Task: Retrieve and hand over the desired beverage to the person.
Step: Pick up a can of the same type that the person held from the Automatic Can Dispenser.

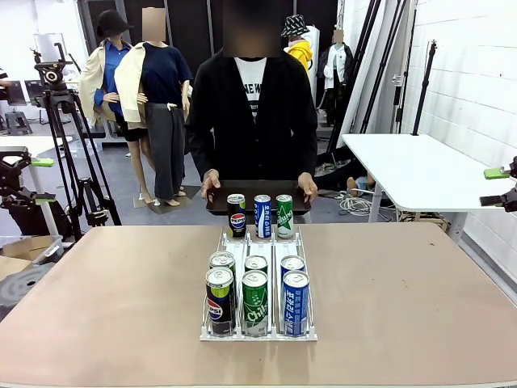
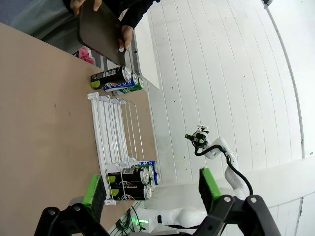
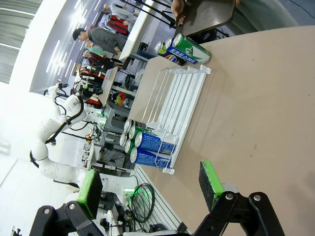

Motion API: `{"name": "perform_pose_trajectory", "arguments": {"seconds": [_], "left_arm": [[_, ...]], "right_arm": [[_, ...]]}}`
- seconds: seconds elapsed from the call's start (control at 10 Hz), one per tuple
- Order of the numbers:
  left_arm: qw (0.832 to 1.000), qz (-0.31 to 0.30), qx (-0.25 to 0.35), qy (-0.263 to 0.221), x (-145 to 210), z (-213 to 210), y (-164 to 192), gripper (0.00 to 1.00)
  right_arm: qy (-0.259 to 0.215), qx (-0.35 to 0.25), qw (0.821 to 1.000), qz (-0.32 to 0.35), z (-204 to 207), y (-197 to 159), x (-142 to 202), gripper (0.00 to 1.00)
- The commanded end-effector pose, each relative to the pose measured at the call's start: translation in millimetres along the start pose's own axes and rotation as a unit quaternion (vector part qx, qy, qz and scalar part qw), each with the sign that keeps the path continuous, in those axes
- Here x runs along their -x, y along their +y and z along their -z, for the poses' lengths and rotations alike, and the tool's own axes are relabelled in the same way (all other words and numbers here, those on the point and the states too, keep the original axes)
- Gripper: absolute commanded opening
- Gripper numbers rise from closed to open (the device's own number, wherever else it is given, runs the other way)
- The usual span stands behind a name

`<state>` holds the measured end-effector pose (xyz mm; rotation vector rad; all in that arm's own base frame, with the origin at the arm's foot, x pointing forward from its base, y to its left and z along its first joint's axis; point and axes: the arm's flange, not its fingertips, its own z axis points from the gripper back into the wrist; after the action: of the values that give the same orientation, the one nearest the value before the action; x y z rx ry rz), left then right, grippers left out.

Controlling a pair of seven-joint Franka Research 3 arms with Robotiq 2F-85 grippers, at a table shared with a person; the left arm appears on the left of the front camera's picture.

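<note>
Front view: a person [image 1: 257,105] in a black top is seen standing at the far side of the table [image 1: 105,299]. A dark tray [image 1: 258,187] is held at the table's far edge by both of the person's hands [image 1: 211,182]. A white wire rack [image 1: 258,242] with three lanes is set in the middle of the table. Six cans [image 1: 254,303] are stood at its near end in two rows of three, each row black, green and blue. Three more are stood at the far end, just in front of the tray. Which drink is wanted cannot be told. The left gripper [image 1: 42,179] is seen at the left edge and the right gripper [image 1: 494,186] at the right edge, both well apart from the rack. In the wrist views both are seen wide open, with nothing held between the green pads [image 2: 96,194].
</note>
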<state>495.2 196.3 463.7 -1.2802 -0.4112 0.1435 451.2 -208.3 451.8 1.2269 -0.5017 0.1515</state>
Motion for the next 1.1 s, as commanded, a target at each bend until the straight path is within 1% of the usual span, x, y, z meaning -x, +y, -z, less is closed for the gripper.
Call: {"name": "perform_pose_trajectory", "arguments": {"seconds": [0.0, 0.2, 0.6, 1.0], "left_arm": [[1.0, -0.001, 0.0, 0.0, 0.1, -0.3, -0.9, 1.0], [1.0, -0.001, 0.0, 0.0, 0.1, -0.3, -0.9, 1.0], [1.0, -0.001, 0.0, 0.0, 0.1, -0.3, -0.9, 1.0], [1.0, -0.001, 0.0, 0.0, 0.1, -0.3, -0.9, 1.0]], "right_arm": [[0.007, -0.025, 1.0, 0.002, 0.3, 2.7, 0.0, 1.0], [0.026, -0.037, 0.999, -0.001, 6.1, 17.0, 2.3, 1.0], [0.068, -0.016, 0.997, -0.025, 28.9, 52.7, 13.8, 1.0], [0.117, 0.023, 0.991, -0.058, 79.6, 95.1, 35.3, 1.0]]}}
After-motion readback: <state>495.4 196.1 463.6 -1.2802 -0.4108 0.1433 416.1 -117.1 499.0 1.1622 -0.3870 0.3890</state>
